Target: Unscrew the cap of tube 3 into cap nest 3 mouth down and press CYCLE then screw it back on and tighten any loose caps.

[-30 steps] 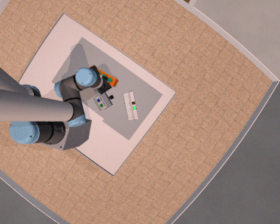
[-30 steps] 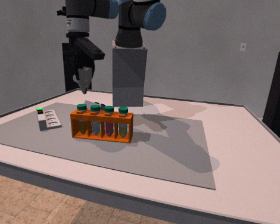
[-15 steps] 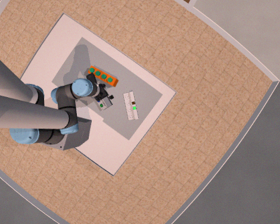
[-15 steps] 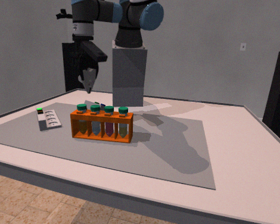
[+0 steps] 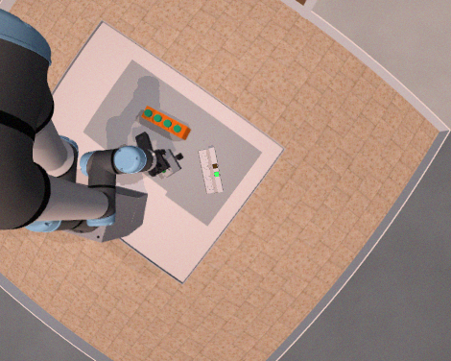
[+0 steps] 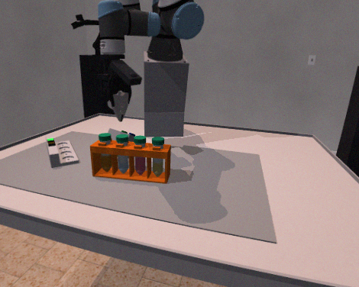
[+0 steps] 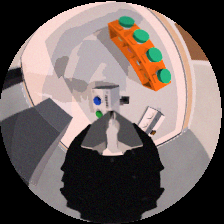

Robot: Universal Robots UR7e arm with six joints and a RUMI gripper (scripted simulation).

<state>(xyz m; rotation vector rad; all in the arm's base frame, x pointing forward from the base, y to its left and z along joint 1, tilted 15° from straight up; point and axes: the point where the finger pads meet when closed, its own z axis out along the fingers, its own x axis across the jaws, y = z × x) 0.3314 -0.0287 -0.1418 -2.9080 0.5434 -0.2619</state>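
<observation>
The gripper (image 5: pixel 165 171) (image 6: pixel 121 120) (image 7: pixel 111 111), narrow and holding nothing, points down above the key housing (image 5: pixel 173 164) (image 7: pixel 106 98); beyond it, the orange rack (image 5: pixel 184 132) (image 6: pixel 130 148) (image 7: pixel 156 82) shows four green caps
</observation>
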